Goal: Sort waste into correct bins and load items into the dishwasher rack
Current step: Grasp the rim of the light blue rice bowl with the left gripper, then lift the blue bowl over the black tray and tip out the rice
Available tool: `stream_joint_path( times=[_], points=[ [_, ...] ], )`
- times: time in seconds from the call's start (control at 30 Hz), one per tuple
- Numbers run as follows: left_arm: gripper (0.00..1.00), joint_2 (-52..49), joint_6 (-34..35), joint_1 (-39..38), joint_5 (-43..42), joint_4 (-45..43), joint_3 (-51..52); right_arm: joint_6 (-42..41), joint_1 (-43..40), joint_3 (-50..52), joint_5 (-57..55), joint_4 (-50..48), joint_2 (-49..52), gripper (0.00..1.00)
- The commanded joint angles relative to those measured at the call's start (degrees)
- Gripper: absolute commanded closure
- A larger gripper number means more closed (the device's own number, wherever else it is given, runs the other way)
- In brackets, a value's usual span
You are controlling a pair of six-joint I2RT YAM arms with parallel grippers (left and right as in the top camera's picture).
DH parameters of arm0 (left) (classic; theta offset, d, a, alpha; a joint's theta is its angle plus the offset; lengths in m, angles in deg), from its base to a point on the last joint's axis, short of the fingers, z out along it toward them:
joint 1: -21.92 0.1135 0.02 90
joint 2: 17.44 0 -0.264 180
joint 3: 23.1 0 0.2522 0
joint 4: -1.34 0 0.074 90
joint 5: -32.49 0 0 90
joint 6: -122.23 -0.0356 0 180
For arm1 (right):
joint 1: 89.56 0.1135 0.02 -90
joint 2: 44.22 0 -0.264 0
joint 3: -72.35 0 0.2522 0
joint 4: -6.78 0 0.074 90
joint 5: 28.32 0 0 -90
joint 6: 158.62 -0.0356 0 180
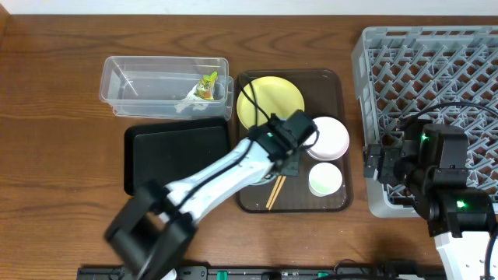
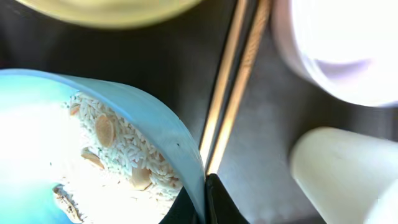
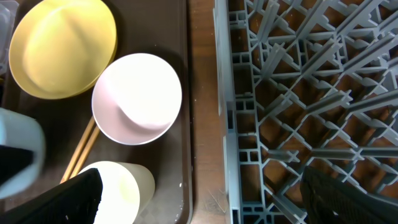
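The dishwasher rack (image 1: 436, 70), a rigid grey lattice of pegs, lies under the right gripper (image 3: 211, 202), whose jaws are spread wide and empty across the rack wall on the tray's side. It should bear weight, but its pegs could catch a rim lowered askew. The brown serving tray (image 1: 336, 85) sits beneath the left gripper (image 2: 203, 204). The black tray (image 1: 175, 159) and clear tub (image 1: 148, 82) lie well apart from that gripper, on its side away from the rack. The yellow plate (image 1: 268, 101), ahead of the left fingertips, looks stiff, glossy and probably slippery, and is best taken by its edge. The light-blue bowl (image 2: 152, 121) is the thing in hand: the left jaws are closed tight on its thin rim, one finger inside and one outside. It looks like smooth, hard plastic, light in itself but loaded on one side. I judge that a rim pinch may let it swing or slip, so it wants carrying level and tipping slowly. The pale pinkish-white bowl (image 1: 328, 138) and white cup (image 1: 324, 180) stand near the outer finger, both light and graspable by the rim. The chopsticks (image 2: 233, 81) run away just beside that finger, thin and prone to roll. The green-and-white wrapper (image 1: 207, 85) lies in the tub. The rice scraps (image 2: 118, 149), white grains with tan flakes, are heaped loosely in the bowl close to the inner finger and would spill easily.
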Motion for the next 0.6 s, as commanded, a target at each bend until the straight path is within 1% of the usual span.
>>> stream_joint_path(
  times=[0.0,0.07,0.13,0.27,0.43,0.57],
  points=[
    [0.94,7.3,-5.0,3.7,-0.2,2.2,0.0,0.6,1.0,-1.2,0.4,0.2,-0.1,0.01],
    [0.94,9.6,-5.5,6.6,-1.4,4.0,0.0,0.6,1.0,-1.2,0.4,0.2,-0.1,0.01],
    [0.94,11.2,-8.5,10.3,-5.9,5.0,0.0,0.5,1.0,-1.2,0.4,0.2,-0.1,0.01],
    [0.94,11.6,-18.1,20.4,-22.2,6.3,0.1,0.5,1.0,-1.2,0.4,0.2,-0.1,0.01],
    [0.94,10.7,-27.8,33.2,-41.3,7.3,2.7,0.6,1.0,-1.2,0.4,0.2,-0.1,0.01],
    [0.94,9.9,-34.0,41.2,-51.9,7.3,6.7,0.6,1.0,-1.2,0.4,0.2,-0.1,0.01]
  ],
)
